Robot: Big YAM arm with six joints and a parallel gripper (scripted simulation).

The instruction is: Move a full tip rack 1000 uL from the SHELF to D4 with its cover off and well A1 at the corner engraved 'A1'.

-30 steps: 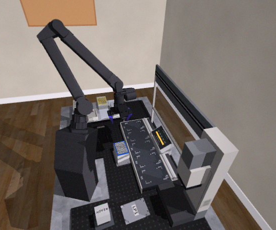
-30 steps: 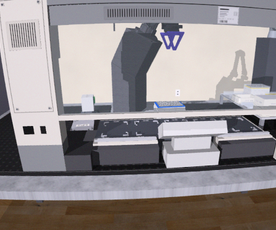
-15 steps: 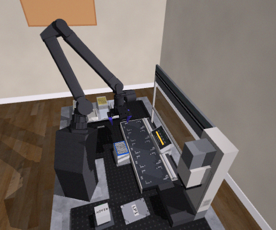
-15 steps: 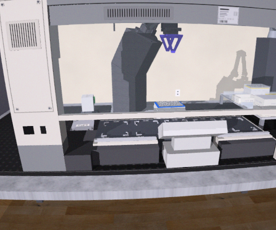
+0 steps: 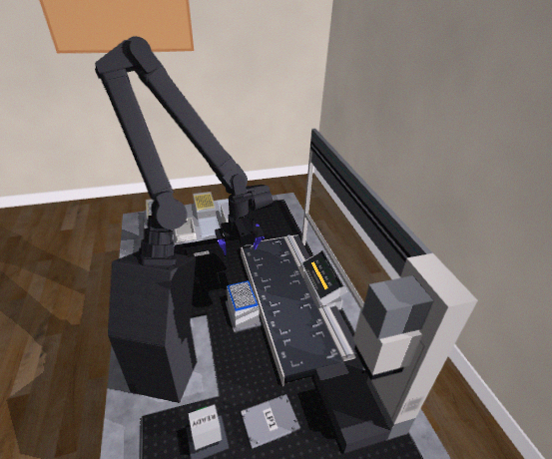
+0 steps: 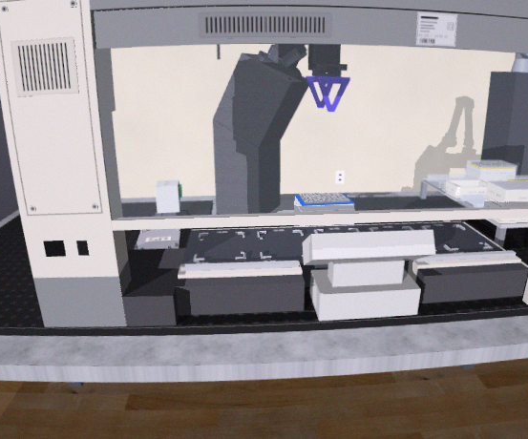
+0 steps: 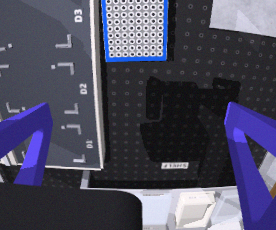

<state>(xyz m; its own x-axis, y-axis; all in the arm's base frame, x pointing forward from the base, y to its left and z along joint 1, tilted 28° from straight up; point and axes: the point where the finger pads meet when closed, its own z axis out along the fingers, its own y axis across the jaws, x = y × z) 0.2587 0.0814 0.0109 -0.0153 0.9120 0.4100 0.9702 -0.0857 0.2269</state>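
A blue-topped tip rack [image 5: 242, 295] [image 6: 325, 198] [image 7: 136, 31] stands upright on a raised block beside the deck's D3 side. Pale tip rings fill the part seen in the wrist view, and no cover shows over it. Its labels and well A1 cannot be read. My gripper [image 5: 240, 249] [image 6: 327, 108] [image 7: 138, 112] is open and empty, high above the mat near the deck's D1 end, between the rack and the shelf. The deck [image 5: 278, 279] [image 7: 32, 31] bears no labware; the D4 brackets are empty. Loose covers cannot be made out clearly.
A yellow-topped rack [image 5: 204, 201] [image 6: 492, 168] and white labware [image 5: 186, 230] [image 7: 191, 209] stand on the shelf at the far end. The READY button [image 5: 206, 426] [image 6: 168, 197] and the LP1 plate [image 5: 259, 430] are at the near end. A display [image 5: 323, 277] and a rail frame flank the deck.
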